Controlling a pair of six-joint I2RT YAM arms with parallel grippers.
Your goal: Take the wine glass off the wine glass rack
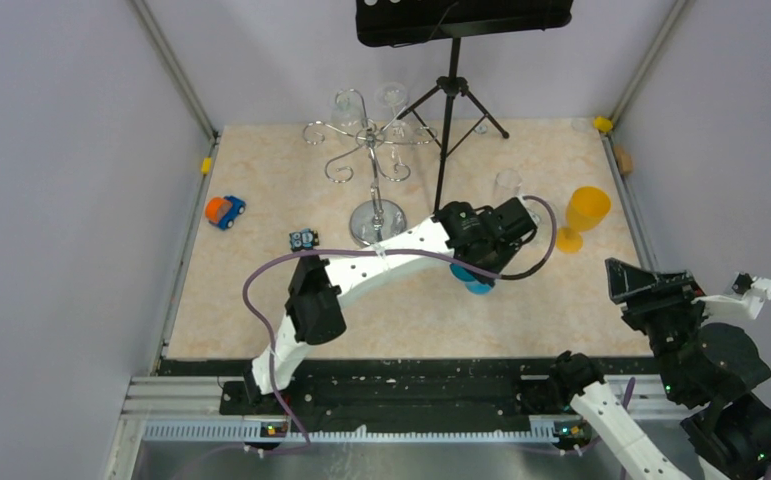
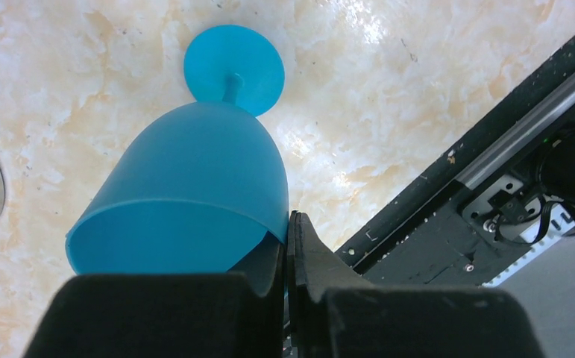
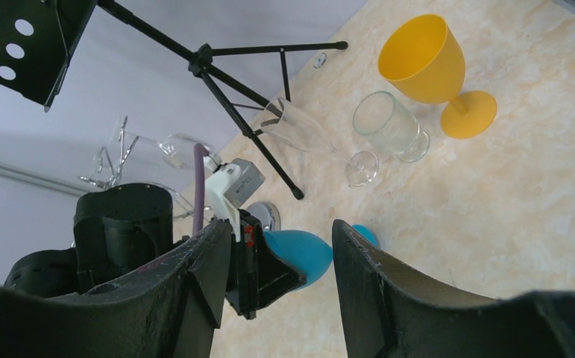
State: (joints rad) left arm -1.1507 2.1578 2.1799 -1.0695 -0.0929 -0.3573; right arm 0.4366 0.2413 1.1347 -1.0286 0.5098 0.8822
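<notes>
My left hand was closed on the rim of the blue wine glass, with one finger inside the bowl and the other pressed against its outer wall. The glass was off the wine glass rack, to the right of the rack's round base and near the middle of the worktop. Its bowl was up and its foot down, though I could not tell whether the foot touched the surface. Clear glasses hung among the rack's far hooks. My right hand was open, its fingers spread with nothing between them, and I held it well apart from the glass, out past the worktop's near right corner. A yellow goblet and a clear tumbler stood to the right of my left hand, nearer than the black tripod stand.
</notes>
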